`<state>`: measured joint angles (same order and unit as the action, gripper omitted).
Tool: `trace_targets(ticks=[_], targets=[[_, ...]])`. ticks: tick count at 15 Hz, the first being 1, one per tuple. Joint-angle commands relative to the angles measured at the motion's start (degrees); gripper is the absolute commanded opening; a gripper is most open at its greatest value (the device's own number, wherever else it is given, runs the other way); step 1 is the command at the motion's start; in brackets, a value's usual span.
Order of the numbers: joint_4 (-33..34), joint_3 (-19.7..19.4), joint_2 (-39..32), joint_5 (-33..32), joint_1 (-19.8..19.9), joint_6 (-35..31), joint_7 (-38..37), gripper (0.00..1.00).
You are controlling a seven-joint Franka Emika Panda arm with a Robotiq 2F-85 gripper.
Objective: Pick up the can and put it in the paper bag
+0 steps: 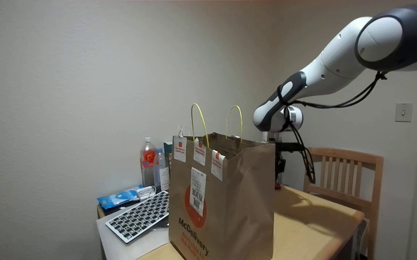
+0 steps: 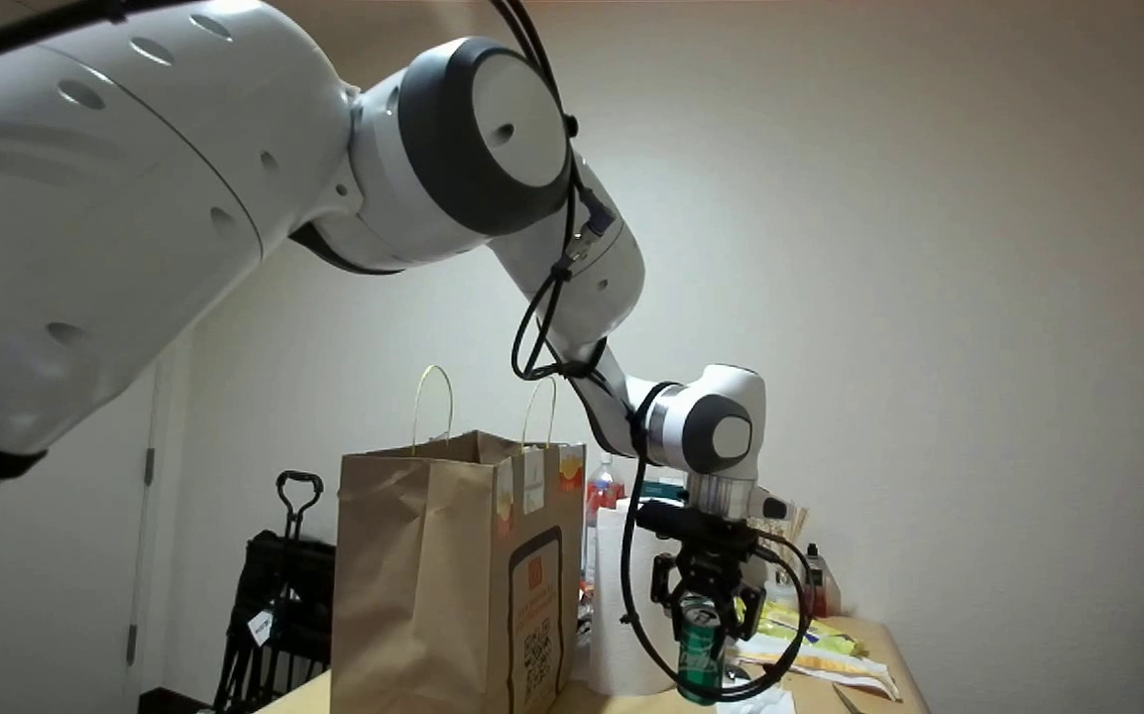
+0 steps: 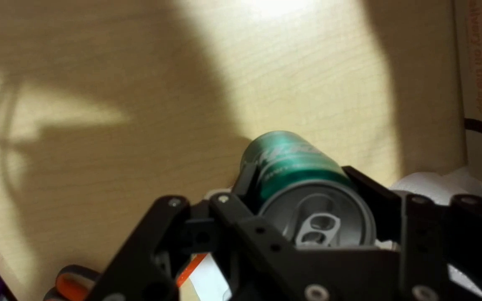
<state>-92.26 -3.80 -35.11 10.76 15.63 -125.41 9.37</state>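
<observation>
hand [image 3: 303, 179] clamped on green can [image 2: 699, 650], pinched between fingers [image 3: 376, 198]; paper bag [image 1: 226, 202] stands apart.

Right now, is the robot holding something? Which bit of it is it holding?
Yes, the can. The end effector has it pinched by its sides, close to the top.

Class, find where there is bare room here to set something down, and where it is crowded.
Bare: in an exterior view, the tabletop between the paper bag and the edge by the chair. Crowded: the bag's opposite side, with keyboard, blue packet and bottles.
</observation>
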Motion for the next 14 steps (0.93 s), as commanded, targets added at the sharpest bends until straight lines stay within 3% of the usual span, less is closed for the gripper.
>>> trace_targets(ticks=[1, 2, 8, 14], targets=[[0.22, 0.00, -0.37, -0.03, 0.06, 0.19, 0.02, 0.52], [0.26, 0.01, -0.57, -0.03, 0.06, 0.19, 0.02, 0.27], [-3.94, 0.46, 6.49, -1.51, -1.55, -1.12, 1.68, 0.27], [-7.89, -1.29, 15.66, -10.34, -6.19, 2.46, -0.53, 0.27]])
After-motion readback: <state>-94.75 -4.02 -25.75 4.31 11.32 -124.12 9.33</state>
